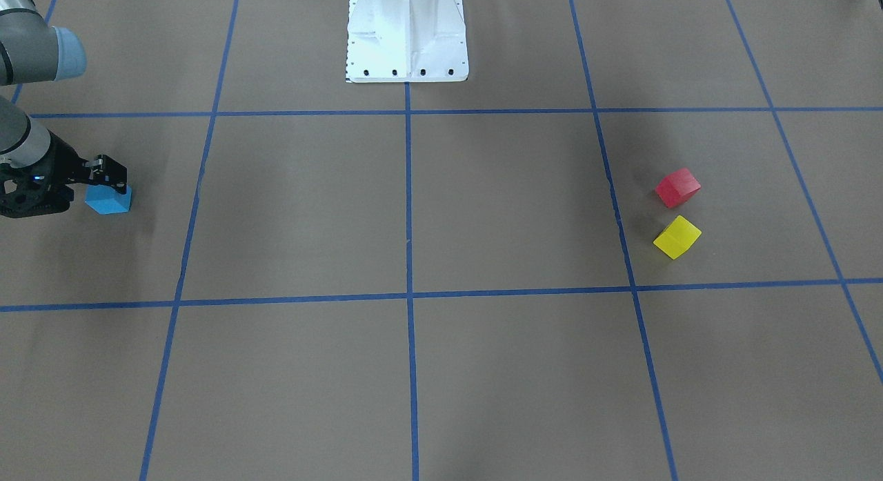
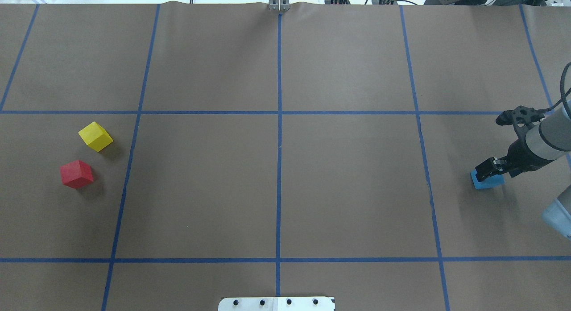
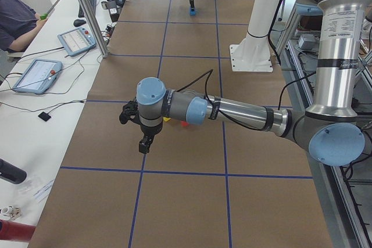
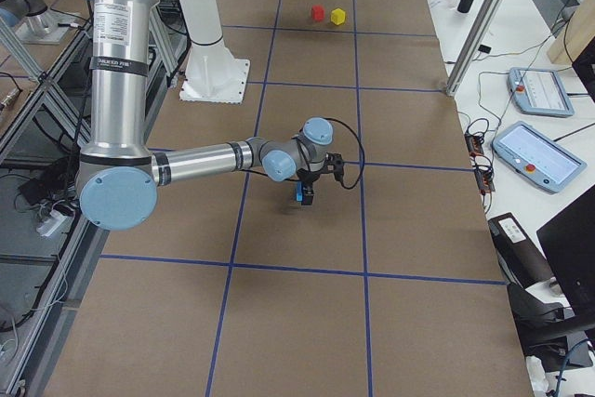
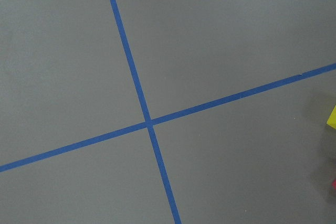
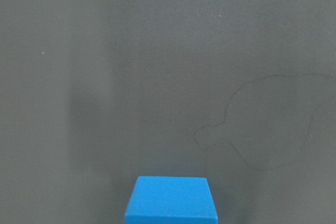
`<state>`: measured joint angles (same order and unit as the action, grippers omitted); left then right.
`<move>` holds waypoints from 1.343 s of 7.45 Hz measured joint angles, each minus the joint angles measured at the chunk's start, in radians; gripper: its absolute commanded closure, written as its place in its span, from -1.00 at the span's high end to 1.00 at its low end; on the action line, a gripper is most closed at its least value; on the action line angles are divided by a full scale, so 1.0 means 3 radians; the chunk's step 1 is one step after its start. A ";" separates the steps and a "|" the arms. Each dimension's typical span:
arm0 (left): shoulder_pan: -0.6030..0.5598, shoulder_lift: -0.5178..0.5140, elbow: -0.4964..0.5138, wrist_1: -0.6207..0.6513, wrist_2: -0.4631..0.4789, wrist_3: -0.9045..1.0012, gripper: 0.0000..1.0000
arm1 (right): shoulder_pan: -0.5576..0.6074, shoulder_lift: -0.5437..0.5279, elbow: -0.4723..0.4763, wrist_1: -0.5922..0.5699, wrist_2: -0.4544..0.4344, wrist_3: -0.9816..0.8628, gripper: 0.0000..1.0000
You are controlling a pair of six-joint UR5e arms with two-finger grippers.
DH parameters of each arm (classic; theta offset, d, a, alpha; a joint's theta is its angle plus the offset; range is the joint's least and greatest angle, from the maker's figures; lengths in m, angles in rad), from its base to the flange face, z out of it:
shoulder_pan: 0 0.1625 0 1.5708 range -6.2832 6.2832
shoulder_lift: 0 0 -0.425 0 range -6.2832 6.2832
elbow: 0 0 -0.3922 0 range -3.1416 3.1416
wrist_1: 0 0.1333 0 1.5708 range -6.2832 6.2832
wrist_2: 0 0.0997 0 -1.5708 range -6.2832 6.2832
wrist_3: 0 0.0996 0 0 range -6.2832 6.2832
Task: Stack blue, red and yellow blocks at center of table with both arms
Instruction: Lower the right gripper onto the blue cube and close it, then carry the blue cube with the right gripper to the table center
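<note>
The blue block [image 2: 487, 181] is at the table's right side, at the left in the front view [image 1: 108, 199] and at the bottom of the right wrist view [image 6: 171, 199]. My right gripper [image 2: 488, 168] is down over it, its jaws around the block's sides, still open at table level. The red block [image 2: 76, 173] and the yellow block [image 2: 95, 136] lie close together at the far left. My left gripper [image 3: 144, 146] shows only in the exterior left view, hanging above the table near those two blocks; I cannot tell whether it is open or shut.
Blue tape lines [image 2: 279, 123] divide the brown table into squares and cross at the centre. The white robot base [image 1: 407, 36] stands at the robot's edge. Tablets and cables [image 4: 539, 151] lie on side benches beyond the table.
</note>
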<state>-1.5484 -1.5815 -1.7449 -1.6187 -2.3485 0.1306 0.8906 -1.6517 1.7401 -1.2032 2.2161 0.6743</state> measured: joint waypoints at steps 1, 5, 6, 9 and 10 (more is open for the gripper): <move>-0.0001 0.0000 0.0004 -0.0006 0.0000 0.0000 1.00 | -0.0005 0.0014 -0.0003 -0.0010 0.0000 0.0011 -1.00; -0.0002 0.0001 0.0016 -0.0009 0.0000 0.0000 1.00 | 0.0112 0.0164 0.0072 -0.0129 0.0091 0.0011 -1.00; -0.0002 0.0002 0.0013 -0.0009 0.0000 0.0002 1.00 | 0.0179 0.0372 0.0116 -0.0397 0.0130 0.0007 -1.00; 0.0002 -0.0030 -0.0008 -0.0020 0.0004 -0.0006 1.00 | 0.0110 0.1680 -0.0107 -0.1571 0.0011 -0.0019 -1.00; 0.0002 -0.0038 -0.0011 -0.0026 0.0005 -0.0009 1.00 | 0.0001 0.2087 -0.0334 -0.1702 -0.0074 -0.0007 -1.00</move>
<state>-1.5478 -1.5929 -1.7481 -1.6263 -2.3471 0.1280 0.8908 -1.0254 1.6399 -1.7137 2.1939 0.6721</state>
